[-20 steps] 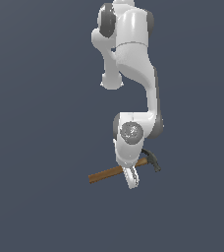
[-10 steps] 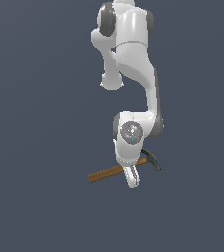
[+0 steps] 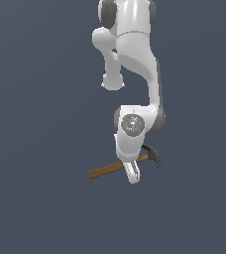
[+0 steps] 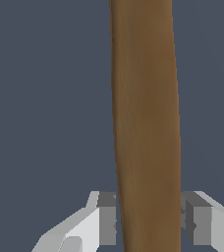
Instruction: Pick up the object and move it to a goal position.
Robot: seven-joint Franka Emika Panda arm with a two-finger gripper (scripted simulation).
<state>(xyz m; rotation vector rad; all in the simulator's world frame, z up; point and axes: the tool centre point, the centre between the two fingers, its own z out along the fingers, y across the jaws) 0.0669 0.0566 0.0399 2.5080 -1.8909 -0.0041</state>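
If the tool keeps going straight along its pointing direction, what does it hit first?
The hammer's wooden handle: it already runs between the tool's fingers. Contact can't be confirmed, since a thin gap seems to show on each side. The surface would come next.

Qty 1: claw hammer (image 3: 116, 167), brown wood handle, dark grey head. Qty 1: robot arm (image 3: 134, 59), white. Qty 1: gripper (image 4: 148, 224) w/ 2 fingers (image 4: 106, 219). No other item types in either view.

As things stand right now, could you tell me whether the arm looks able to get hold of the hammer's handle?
Probably yes: the hammer handle already runs between the two fingers, one on each side, with nothing else in the way. Whether they press on it yet is unclear.
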